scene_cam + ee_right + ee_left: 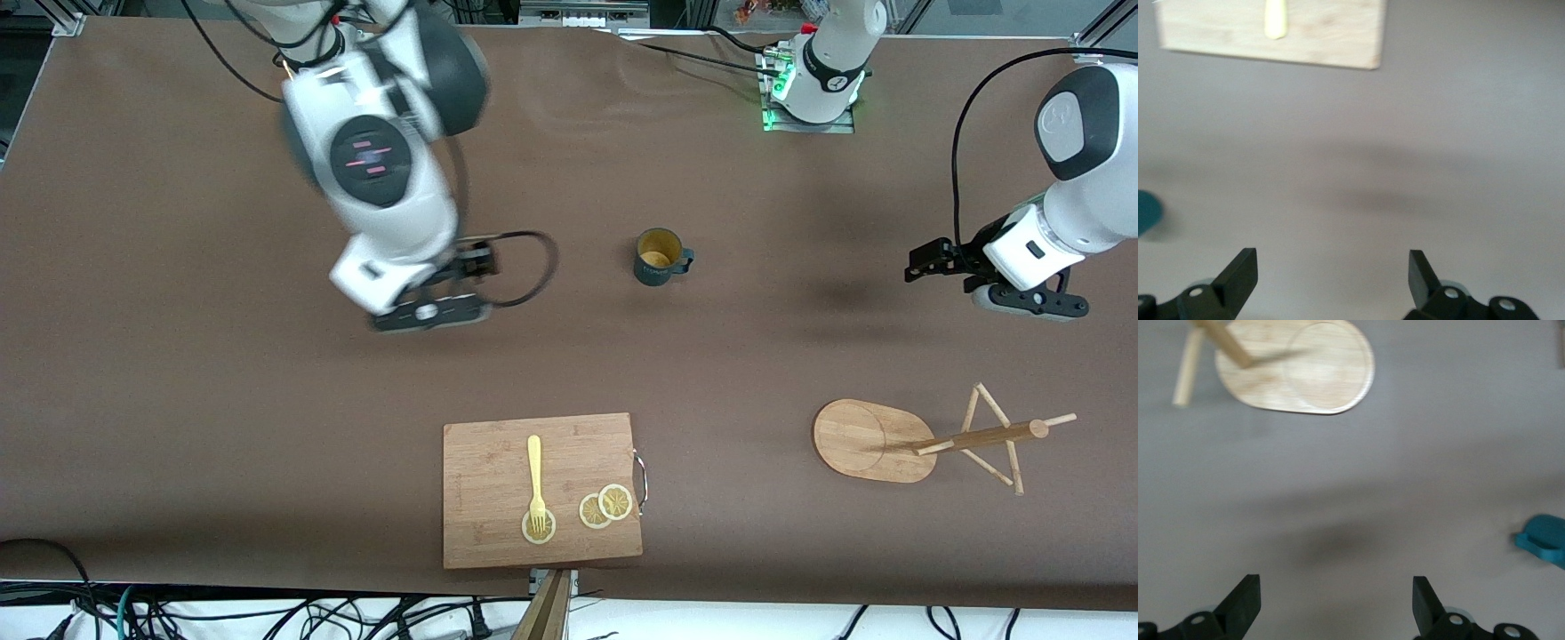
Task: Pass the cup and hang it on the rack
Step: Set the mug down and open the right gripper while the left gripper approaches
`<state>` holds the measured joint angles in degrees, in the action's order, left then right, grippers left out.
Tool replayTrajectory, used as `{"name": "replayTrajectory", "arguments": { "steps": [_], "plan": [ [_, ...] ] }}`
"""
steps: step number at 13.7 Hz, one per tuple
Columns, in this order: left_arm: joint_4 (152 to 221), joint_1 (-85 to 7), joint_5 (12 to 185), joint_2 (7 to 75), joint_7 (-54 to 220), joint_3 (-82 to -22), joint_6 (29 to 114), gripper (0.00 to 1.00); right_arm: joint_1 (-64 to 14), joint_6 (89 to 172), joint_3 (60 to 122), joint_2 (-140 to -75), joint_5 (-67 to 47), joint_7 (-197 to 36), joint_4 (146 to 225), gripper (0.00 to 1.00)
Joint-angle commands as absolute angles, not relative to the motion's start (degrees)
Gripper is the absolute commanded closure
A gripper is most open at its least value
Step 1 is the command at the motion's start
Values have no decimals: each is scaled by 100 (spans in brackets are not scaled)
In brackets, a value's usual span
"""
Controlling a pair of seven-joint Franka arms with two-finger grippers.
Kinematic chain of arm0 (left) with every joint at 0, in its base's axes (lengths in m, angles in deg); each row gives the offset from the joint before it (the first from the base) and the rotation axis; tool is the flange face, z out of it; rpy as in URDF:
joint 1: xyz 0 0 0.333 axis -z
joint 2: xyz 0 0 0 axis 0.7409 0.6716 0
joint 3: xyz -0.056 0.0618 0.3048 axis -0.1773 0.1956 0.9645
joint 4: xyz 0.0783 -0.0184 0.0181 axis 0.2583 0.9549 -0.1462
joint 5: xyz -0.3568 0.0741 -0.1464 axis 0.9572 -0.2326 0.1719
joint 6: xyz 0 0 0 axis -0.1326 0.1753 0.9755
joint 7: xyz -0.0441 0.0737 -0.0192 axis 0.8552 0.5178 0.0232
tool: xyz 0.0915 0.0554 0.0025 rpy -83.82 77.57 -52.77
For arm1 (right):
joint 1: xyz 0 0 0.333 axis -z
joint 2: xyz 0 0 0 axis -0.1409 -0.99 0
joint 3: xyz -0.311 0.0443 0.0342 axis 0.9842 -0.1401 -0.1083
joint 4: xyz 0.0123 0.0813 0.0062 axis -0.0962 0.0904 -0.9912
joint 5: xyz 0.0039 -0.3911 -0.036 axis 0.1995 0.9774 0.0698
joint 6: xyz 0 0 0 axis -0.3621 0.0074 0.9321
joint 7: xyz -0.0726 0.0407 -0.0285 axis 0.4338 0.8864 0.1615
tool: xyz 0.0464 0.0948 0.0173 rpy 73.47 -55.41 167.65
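Cup [661,257] upright on the bare worktop [178,373], near the middle, handle turned toward the left arm's end; nothing in contact with it. Rack [876,440] nearer the front camera, toward the left arm's end, post seemingly leaning. Left gripper [1336,603] over bare worktop, jaws spread wide, nothing held. Right gripper [1332,275] over bare worktop toward the right arm's end, jaws likewise wide, nothing held. Cutting board [540,491] with fork [535,476] and lemon slices [606,507] nearest the camera.
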<state>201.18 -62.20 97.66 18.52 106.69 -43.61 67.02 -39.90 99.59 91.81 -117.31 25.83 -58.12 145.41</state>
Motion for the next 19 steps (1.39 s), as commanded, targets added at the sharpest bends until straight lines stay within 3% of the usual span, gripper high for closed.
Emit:
{"name": "replayTrajectory", "arguments": {
  "steps": [1,5,8,14,19],
  "plan": [
    [20195,-6388,10281,1900,11956,-4408,6701,0,-3668,9555,9740,-11411,2557,-6733,14671,0],
    [20169,-6801,11281,2321,14205,-4408,6359,0,-3247,9185,10383,-10902,2566,-7070,14723,0],
    [20169,-7013,11914,2812,15472,-4408,6254,0,-2508,9176,10340,-10165,2530,-7613,15503,0],
    [20186,-7075,13145,3727,18092,-4469,5893,0,-1436,9044,9664,-8925,2970,-7650,16375,0],
    [20186,-7048,13841,4246,20079,-4705,5761,0,-784,9026,8847,-8598,3040,-7650,16877,0]
  ]
}}
